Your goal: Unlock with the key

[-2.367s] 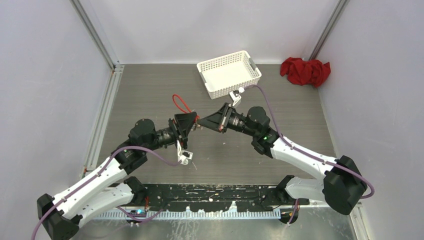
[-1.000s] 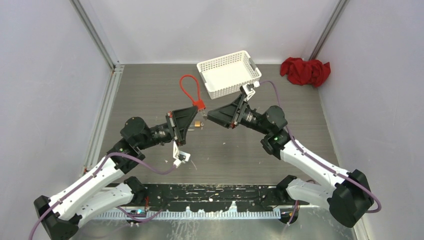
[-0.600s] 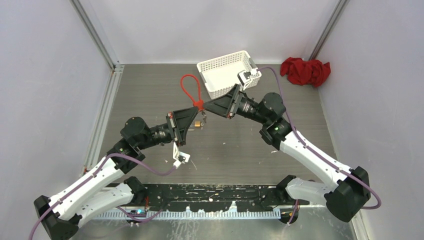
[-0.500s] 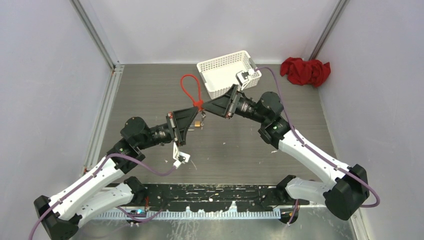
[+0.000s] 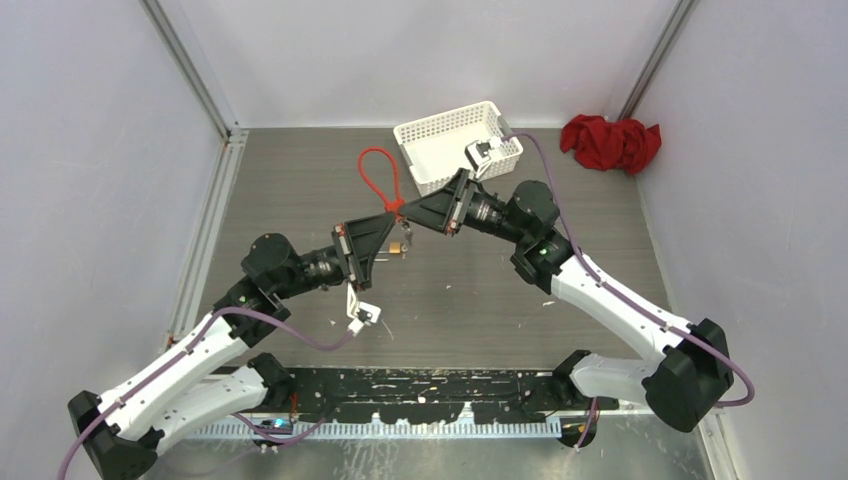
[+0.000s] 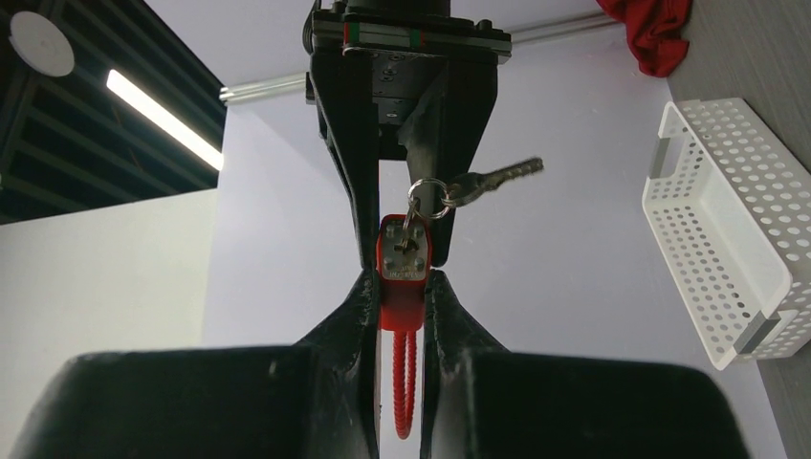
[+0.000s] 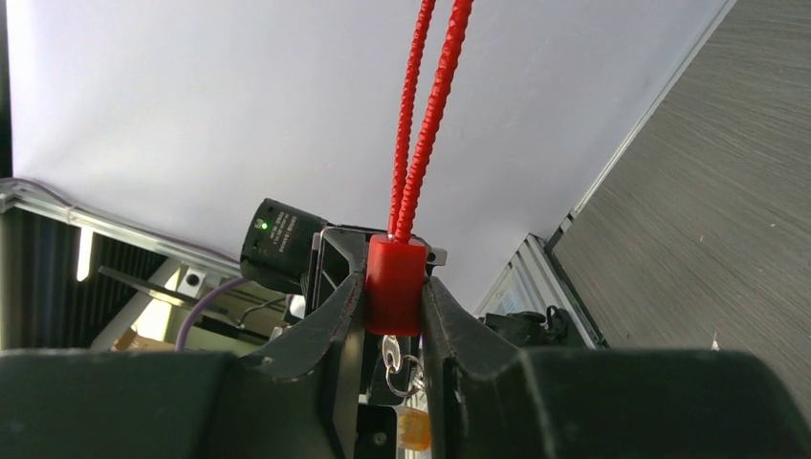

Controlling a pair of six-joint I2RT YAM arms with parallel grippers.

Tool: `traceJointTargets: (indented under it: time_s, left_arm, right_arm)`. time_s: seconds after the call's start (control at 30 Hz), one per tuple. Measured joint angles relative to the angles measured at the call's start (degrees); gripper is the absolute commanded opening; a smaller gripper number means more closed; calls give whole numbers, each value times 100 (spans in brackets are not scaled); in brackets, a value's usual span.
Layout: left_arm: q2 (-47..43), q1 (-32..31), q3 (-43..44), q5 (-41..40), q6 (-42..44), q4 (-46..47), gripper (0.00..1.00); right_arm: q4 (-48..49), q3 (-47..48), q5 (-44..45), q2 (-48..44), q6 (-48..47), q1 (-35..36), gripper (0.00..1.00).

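A red padlock [image 6: 405,273] with a long red cable shackle [image 5: 380,175] hangs in the air between the two arms. My left gripper [image 6: 402,285] is shut on its body from the left. A key [image 6: 412,235] sits in the keyhole, with a ring and a second key [image 6: 493,178] dangling from it. My right gripper [image 7: 394,289] meets it from the opposite side, and its fingers [image 7: 337,320] press both sides of the padlock [image 7: 395,285]. The shackle [image 7: 426,115] runs up out of the right wrist view. The key ring [image 7: 402,368] hangs below the body.
A white perforated basket [image 5: 458,145] stands on the table just behind my right gripper [image 5: 407,216]. A crumpled red cloth [image 5: 611,141] lies in the back right corner. Walls enclose the table on three sides.
My right gripper has moved up to the padlock and closed its fingers on the body. My left arm has risen with the padlock.
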Motion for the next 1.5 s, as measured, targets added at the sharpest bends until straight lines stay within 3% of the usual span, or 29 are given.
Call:
traceJointTargets:
  time_s: [0.13,0.2,0.27,0.33,0.43,0.73,1.1,1.2,1.37,1.5]
  left_arm:
    - [0,2,-2,-59,70,4,3]
    - [-7,2,-2,-63,85,0,24]
    - [-24,2,-2,-66,55,-48,60]
    - [-59,-4,11,-55,-50,-216,88]
    - [-144,-4,284,-39,-387,-1128,97]
    - [-435,-4,1123,133,-1305,-3097,96]
    - [201,-118,1445,284,-1528,-3606,94]
    - [278,-214,1451,234,-1567,-3613,89]
    - [157,-306,1357,138,-1604,-3580,67]
    - [96,-317,1307,70,-1663,-3576,56]
  right_arm:
    - [4,44,20,33,42,7,1]
    - [-50,70,24,33,15,11,1]
    - [-286,175,13,33,-103,15,1]
    - [-671,345,-2,33,-354,22,1]
    - [-1617,782,-98,33,-1084,-15,1]
    - [-4400,2153,-546,131,-3838,-87,1]
    - [-6052,2833,-466,721,-5477,625,1]
    - [-6227,2865,-332,782,-5676,846,1]
    - [-6251,2868,-229,780,-5816,966,1]
    - [-6220,2868,-168,780,-5858,975,1]
